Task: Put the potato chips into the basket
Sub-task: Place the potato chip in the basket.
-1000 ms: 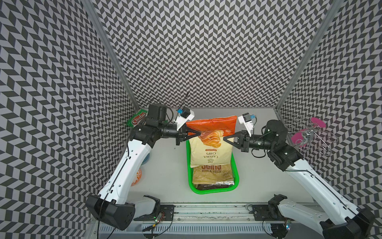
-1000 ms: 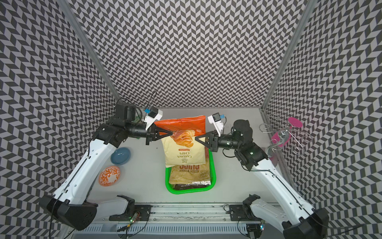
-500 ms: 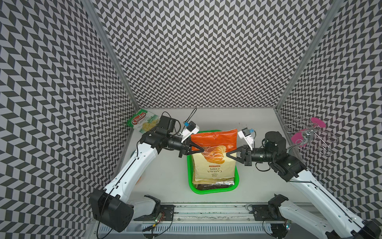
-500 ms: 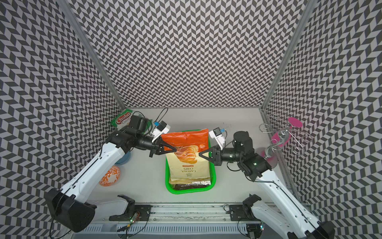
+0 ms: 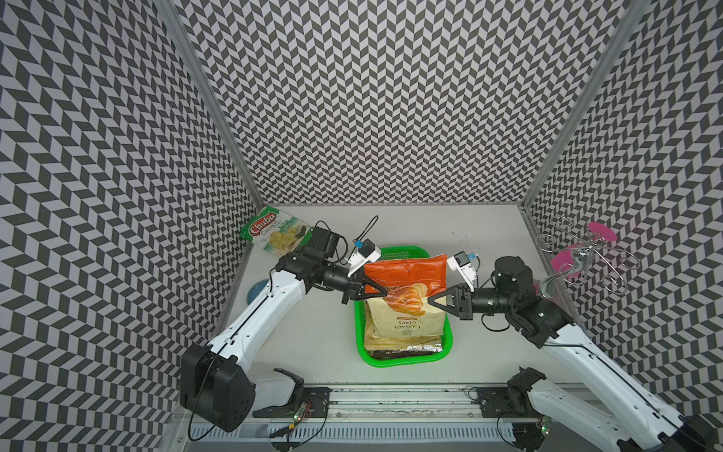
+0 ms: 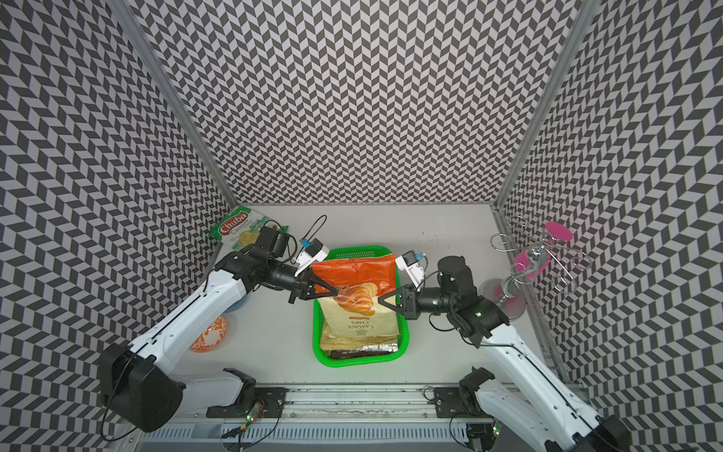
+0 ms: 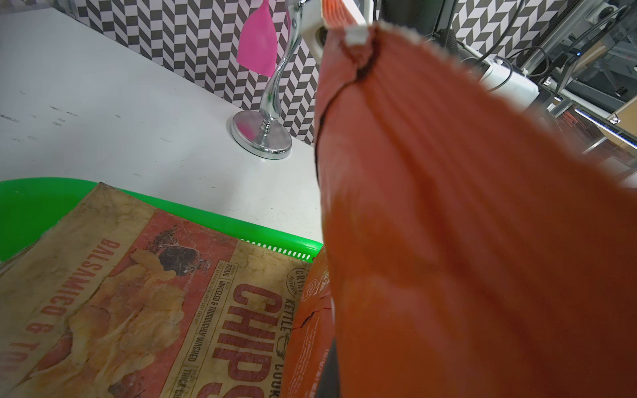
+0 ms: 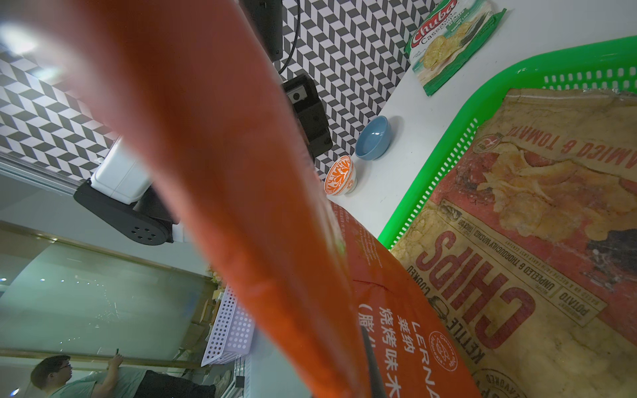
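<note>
Green-white bag [image 5: 274, 235]: one, flat on the table in the far left corner, outside the basket; left arm is nearer.
Bowls: two, a blue bowl [image 8: 374, 138] and an orange-patterned bowl [image 6: 209, 332], left of the basket.
Left gripper [image 5: 385, 291]: closed, pinching the orange bag's left edge.
Orange bag [image 5: 407, 313]: one, held between both grippers directly over the basket. Long axis runs far-to-near, in line with the basket's. Contact with the stack below cannot be determined.
Basket [image 5: 395, 362]: one, centre. Kettle bag [image 7: 172, 293] on top, dark bag [image 5: 407, 351] beneath; any others not countable.
Right gripper [image 5: 430, 301]: closed, pinching the right edge.
Stand [image 7: 262, 134]: one, chrome, far right.
Judgement: release should need only a straight drop.
</note>
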`<state>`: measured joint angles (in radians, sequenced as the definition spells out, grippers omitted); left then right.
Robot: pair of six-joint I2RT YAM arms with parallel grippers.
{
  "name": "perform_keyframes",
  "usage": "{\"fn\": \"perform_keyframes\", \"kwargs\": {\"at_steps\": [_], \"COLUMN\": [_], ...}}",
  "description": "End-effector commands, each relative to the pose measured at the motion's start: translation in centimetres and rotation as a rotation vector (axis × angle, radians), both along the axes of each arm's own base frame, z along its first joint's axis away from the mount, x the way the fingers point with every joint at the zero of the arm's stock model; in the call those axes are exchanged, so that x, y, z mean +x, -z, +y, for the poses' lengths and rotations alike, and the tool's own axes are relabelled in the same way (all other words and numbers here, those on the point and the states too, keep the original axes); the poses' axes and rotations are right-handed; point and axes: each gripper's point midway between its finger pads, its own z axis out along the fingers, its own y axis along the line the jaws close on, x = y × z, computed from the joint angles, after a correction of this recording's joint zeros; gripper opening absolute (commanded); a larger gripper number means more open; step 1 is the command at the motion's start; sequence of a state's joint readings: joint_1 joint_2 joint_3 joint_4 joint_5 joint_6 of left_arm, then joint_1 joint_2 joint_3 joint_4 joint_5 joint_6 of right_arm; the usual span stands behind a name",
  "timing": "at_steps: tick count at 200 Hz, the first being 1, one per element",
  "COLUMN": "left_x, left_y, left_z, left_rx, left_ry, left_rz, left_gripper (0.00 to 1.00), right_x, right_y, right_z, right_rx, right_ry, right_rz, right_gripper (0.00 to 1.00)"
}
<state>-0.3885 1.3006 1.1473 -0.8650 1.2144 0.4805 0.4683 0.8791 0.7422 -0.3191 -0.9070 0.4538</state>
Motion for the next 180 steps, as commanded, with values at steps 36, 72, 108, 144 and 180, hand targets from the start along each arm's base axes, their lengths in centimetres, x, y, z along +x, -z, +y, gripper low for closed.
{"fn": "perform_keyframes", "kwargs": {"at_steps": [36, 72, 108, 144, 180], "left_x": [-3.5, -5.3, -6.3, -6.8, -7.0], "left_y": [-3.9, -4.2, -3.1, -2.4, -2.1], "left_z": [1.1, 1.2, 1.1, 1.0, 0.9], "left_rx": [-0.010, 0.014, 0.046, 0.070, 0.092], "left_ry": [0.041, 0.047, 0.068, 0.076, 0.079], "left_rz": [-0.084, -0.116, -0.088, -0.098, -0.113], "left_gripper": [0.00, 0.00, 0.00, 0.00, 0.00], "right_x": [-2.4, -3.3, -4.1, -4.8, -5.2], "right_y": [-4.5, -4.3, -3.8, -3.2, -1.8], "right_z": [-1.0, -1.3, -1.6, -1.9, -2.1], "right_rx": [0.072, 0.073, 0.075, 0.069, 0.076], "right_ry": [-0.033, -0.045, -0.052, -0.047, -0.042], "right_rz": [-0.125, -0.101, -0.070, -0.047, 0.000], "right_gripper": [0.00, 0.00, 0.00, 0.00, 0.00]}}
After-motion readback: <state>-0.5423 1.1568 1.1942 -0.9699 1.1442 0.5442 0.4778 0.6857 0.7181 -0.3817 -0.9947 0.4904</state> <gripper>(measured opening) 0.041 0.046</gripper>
